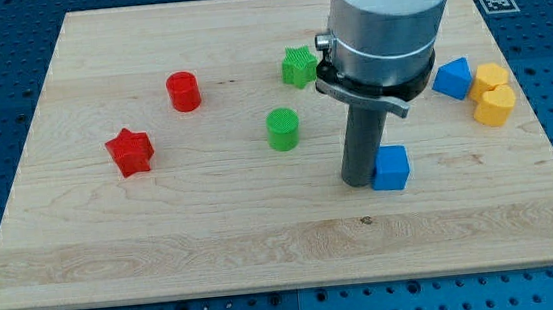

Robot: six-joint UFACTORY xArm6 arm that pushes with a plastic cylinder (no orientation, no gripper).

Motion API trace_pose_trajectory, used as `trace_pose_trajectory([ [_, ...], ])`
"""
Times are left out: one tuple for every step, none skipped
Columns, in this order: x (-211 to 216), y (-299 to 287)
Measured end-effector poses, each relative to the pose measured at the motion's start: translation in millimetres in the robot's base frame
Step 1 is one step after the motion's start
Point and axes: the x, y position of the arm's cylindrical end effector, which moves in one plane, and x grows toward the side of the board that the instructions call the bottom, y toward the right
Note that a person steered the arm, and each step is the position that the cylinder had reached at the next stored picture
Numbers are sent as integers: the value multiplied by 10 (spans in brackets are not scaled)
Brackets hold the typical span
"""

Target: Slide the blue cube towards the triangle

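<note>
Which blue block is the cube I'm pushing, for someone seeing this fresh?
Find the wooden board, then my tip right of centre. The blue cube touches it on the view's right. Unlike the blue triangle beside the yellow blocks, it's flat-topped and square.

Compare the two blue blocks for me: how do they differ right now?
The blue cube is square-sided and sits right against my tip, on its right; the blue triangle block has a sloped, pointed top and lies toward the view's upper right, beside the yellow blocks, away from my tip. Both are the same blue and rest on the wooden board.
</note>
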Motion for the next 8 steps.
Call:
trace_pose_trajectory([
  [412, 2],
  [633, 3],
  [632, 3],
  [234, 71],
  [-15, 198],
  [54, 410],
  [64, 670],
  [-301, 750],
])
